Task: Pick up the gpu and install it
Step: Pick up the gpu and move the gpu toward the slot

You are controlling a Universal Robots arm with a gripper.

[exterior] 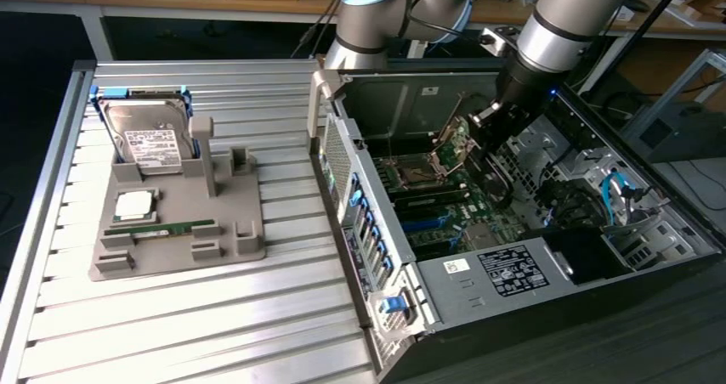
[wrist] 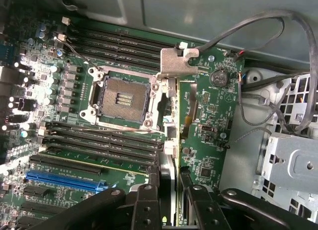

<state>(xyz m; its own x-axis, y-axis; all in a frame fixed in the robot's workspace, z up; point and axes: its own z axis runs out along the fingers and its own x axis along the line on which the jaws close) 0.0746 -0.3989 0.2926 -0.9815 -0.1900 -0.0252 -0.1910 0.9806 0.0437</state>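
The gpu (wrist: pixel 172 165) shows edge-on as a thin dark card with a pale metal bracket (wrist: pixel 175 61) at its far end. My gripper (wrist: pixel 171 192) is shut on it, one black finger (wrist: pixel 148 202) on each side. The card hangs over the green motherboard (wrist: pixel 208 140), beside the bare CPU socket (wrist: pixel 119 96), and I cannot tell whether it touches the board. In the exterior view my gripper (exterior: pixel 501 116) is inside the open computer case (exterior: pixel 477 273), with the gpu (exterior: pixel 501 167) hanging below it like a dark blade.
A blue expansion slot (wrist: pixel 64 180) and rows of black memory slots (wrist: pixel 104 140) lie near the card. Loose cables (wrist: pixel 278 46) and a metal drive cage (wrist: pixel 293 165) are close by. Outside the case, a grey fixture (exterior: pixel 170 248) holds a hard drive (exterior: pixel 153 138) and a memory stick (exterior: pixel 165 229).
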